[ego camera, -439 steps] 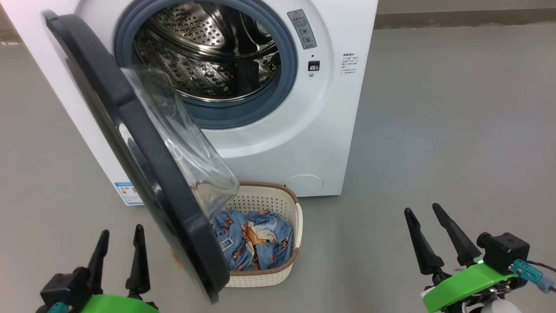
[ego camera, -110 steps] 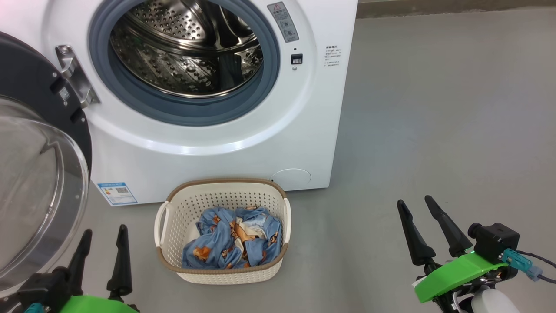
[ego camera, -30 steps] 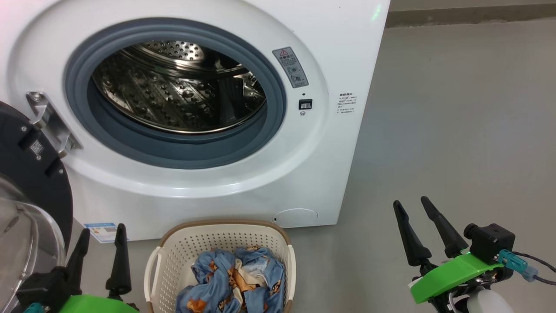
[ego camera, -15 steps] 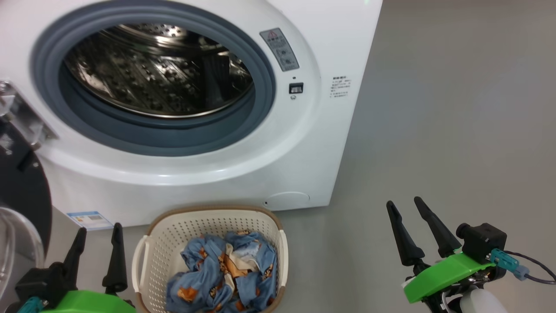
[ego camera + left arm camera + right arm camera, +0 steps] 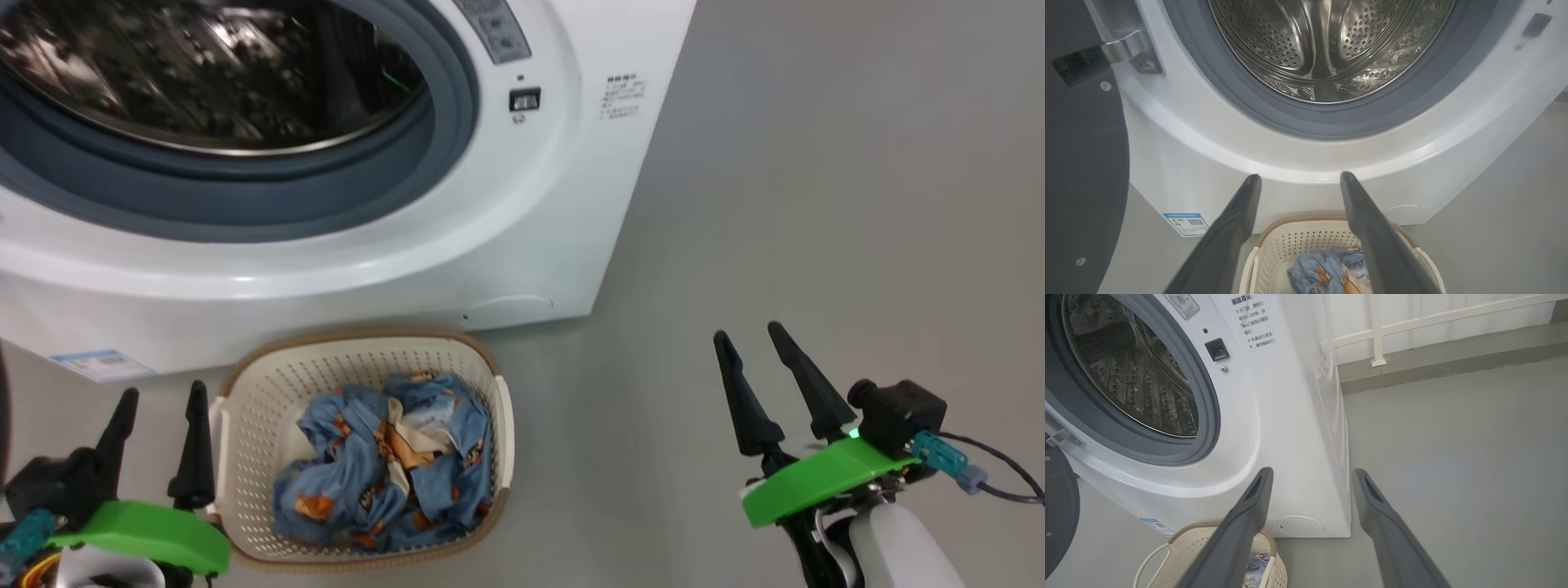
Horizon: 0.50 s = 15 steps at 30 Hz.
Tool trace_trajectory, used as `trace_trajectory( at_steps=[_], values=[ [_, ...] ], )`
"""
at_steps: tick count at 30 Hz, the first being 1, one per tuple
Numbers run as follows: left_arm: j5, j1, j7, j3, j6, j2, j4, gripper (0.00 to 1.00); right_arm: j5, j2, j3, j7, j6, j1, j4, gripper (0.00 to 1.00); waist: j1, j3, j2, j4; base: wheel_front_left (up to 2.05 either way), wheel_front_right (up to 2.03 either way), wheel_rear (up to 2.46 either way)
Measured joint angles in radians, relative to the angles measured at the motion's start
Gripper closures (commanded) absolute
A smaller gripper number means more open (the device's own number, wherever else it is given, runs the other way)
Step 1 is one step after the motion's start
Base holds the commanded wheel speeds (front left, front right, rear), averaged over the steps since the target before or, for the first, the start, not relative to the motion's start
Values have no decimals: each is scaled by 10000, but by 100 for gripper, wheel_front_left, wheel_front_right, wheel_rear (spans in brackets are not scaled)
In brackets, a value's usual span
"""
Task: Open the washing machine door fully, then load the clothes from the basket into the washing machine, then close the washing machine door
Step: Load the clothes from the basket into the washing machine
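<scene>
The head view has dropped closer since before. Clothes [image 5: 384, 457] lie in the basket [image 5: 261, 392] on the floor [image 5: 816, 163], just before the washing machine [image 5: 531, 229]; door [image 5: 1081, 183] swung wide. Left tool [image 5: 163, 389] and right tool [image 5: 747, 331] hover open, empty.

Found the washing machine [image 5: 522, 245] at the back of the floor [image 5: 816, 204], across the upper left of the head view, with the drum [image 5: 1327, 45] inside its opening. Found the basket [image 5: 359, 363] on the floor just in front of the machine, below the opening, and the clothes [image 5: 384, 457] heaped inside it. Saw the washing machine door [image 5: 1081, 163] standing out to the left on its hinge [image 5: 1126, 45] — well clear of the opening. Found the left gripper [image 5: 163, 389] just left of the basket, the right gripper [image 5: 746, 330] well apart to its right — above the floor.
</scene>
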<state>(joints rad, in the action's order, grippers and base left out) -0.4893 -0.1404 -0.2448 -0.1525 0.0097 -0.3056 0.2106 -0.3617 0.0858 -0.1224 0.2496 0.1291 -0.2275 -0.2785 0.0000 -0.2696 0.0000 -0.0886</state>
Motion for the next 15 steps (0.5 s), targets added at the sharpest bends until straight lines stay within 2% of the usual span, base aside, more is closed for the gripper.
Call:
trace_trajectory(
  at_steps=[12, 15],
  values=[
    [0, -1088, 86, -113, -424, -265, 1137, 0, 100, -240, 2, 0, 0, -725, 169, 0, 0, -1535, 0, -381, 0, 0, 0],
    [-79, -1377, 84, -215, -700, -276, 1427, 0, 100, -251, -2, 0, 0, -866, 230, 0, 0, -1872, 0, -460, 0, 0, 0]
  ],
)
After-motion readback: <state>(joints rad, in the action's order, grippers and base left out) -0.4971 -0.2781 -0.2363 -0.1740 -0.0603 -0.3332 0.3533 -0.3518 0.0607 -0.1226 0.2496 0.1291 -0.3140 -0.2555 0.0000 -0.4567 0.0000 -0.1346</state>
